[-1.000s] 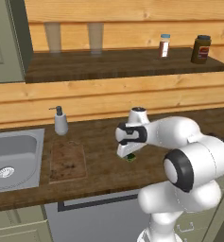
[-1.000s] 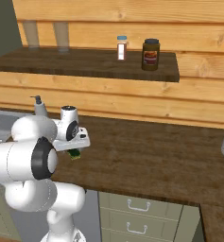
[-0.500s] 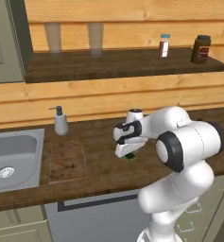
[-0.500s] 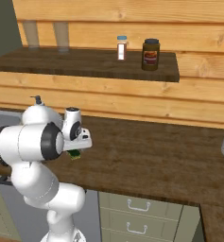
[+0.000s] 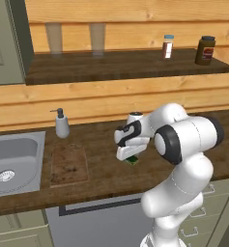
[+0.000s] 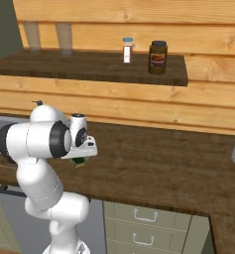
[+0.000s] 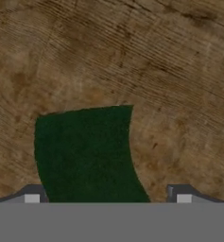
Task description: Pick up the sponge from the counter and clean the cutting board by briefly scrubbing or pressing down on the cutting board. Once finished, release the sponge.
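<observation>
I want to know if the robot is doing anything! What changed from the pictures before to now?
The arm raised its elbow, keeping the claw low over the sponge. The hand view shows the sponge between the open fingertips, not grabbed yet. The sponge, the cutting board and the soap bottle stayed put.

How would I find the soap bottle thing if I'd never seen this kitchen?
Start at the grey metal sink on the left of the dark wooden counter. Just past its back right corner, against the plank wall, stands a small grey pump bottle, behind the cutting board. It is the one upright thing by the sink.
</observation>
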Motion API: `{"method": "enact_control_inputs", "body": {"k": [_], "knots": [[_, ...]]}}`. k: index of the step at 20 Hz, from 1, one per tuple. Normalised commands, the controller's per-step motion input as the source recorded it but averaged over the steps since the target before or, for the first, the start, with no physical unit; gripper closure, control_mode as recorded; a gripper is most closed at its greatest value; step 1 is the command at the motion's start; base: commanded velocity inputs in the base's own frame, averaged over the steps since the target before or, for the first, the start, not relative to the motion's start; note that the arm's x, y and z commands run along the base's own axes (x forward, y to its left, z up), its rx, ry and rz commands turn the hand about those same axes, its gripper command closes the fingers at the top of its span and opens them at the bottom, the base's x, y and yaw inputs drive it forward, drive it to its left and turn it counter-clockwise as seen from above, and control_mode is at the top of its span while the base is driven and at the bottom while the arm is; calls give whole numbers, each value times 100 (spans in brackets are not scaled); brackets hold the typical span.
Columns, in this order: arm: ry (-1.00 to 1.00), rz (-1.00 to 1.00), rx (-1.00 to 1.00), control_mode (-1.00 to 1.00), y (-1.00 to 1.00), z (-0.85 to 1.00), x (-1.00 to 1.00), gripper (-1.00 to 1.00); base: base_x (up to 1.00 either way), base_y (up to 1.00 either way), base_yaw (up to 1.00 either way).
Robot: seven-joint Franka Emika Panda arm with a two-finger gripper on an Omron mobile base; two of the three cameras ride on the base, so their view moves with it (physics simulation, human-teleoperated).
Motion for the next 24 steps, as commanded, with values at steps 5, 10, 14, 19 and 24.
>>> {"method": "enact_control_inputs", "body": {"k": [5, 10, 14, 19, 24], "knots": [[3, 0, 0, -100, 16, -39, 10, 100, 0, 0, 0], [0, 0, 0, -100, 12, -28, 0, 100, 0, 0, 0], [-2, 3, 0, -100, 8, 7, -1, 100, 0, 0, 0], [0, 24, 0, -100, 24, 62, 0, 100, 0, 0, 0], [0, 38, 2, -100, 81, 51, 0, 100, 0, 0, 0]]}}
